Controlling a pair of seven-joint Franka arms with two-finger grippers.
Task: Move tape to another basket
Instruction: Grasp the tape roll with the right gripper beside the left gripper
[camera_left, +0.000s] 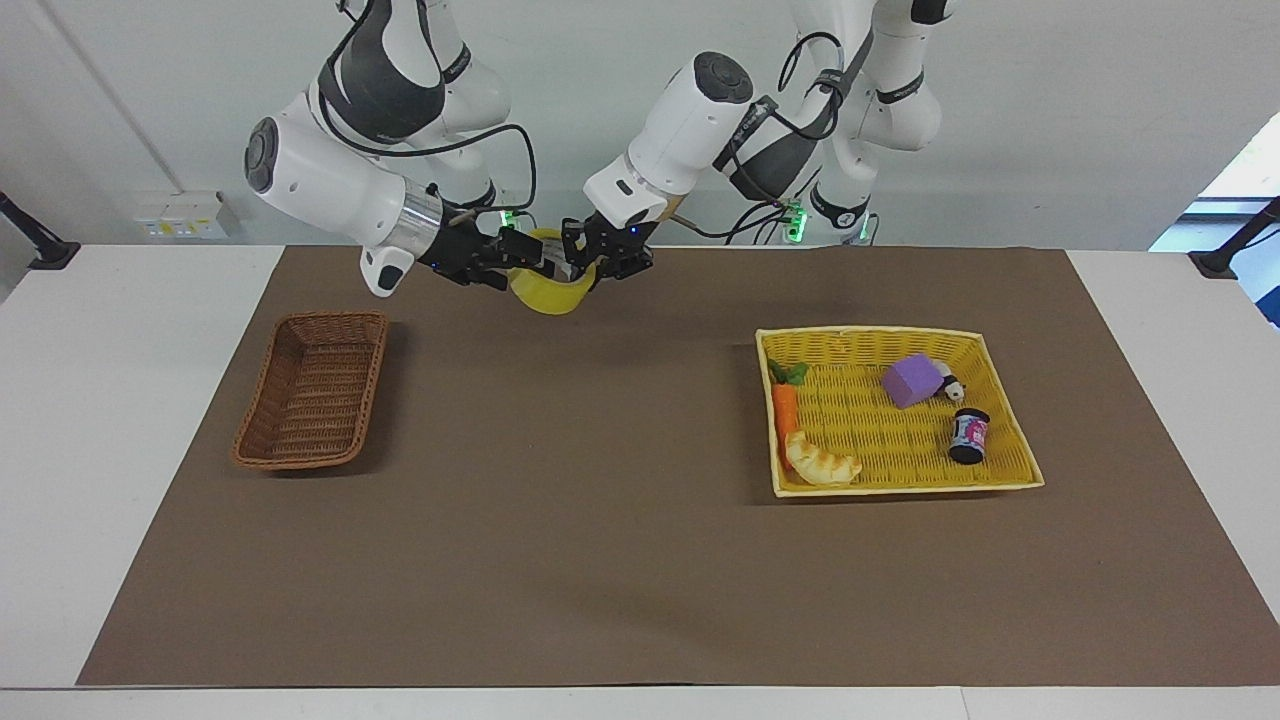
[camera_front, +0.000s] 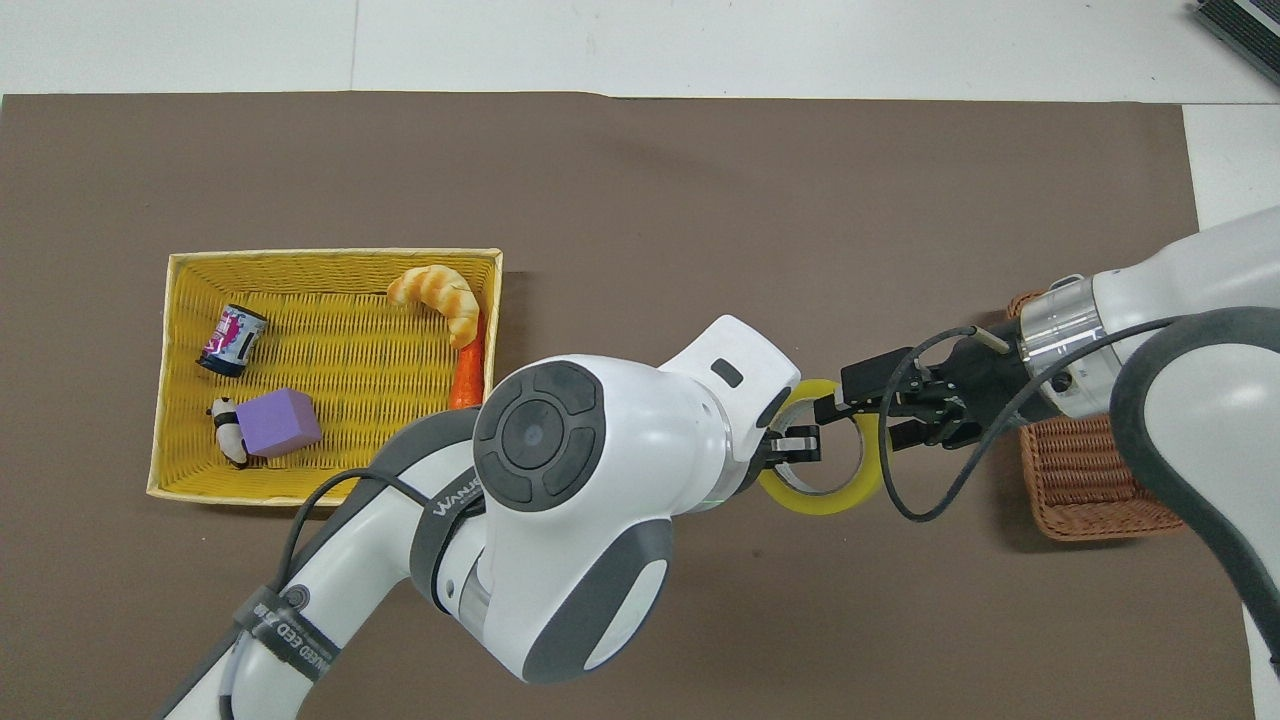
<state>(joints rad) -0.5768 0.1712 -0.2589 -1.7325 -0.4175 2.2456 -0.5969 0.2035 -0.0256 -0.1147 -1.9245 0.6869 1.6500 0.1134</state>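
Note:
The yellow tape (camera_left: 549, 296) (camera_front: 821, 500) hangs in the air over the brown mat, between the two baskets and close to the robots' edge. My left gripper (camera_left: 588, 262) (camera_front: 798, 443) is shut on one side of the ring, one finger inside the hole. My right gripper (camera_left: 522, 264) (camera_front: 838, 405) has come in from the brown basket's end and stands open, its fingers on either side of the ring's other side. The dark brown basket (camera_left: 310, 390) (camera_front: 1090, 485) lies empty at the right arm's end of the mat.
A wide yellow basket (camera_left: 870, 331) (camera_front: 330, 256) at the left arm's end holds a carrot (camera_left: 785, 410), a croissant (camera_left: 822, 462), a purple block (camera_left: 912, 380), a small can (camera_left: 968, 436) and a panda figure (camera_front: 226, 438).

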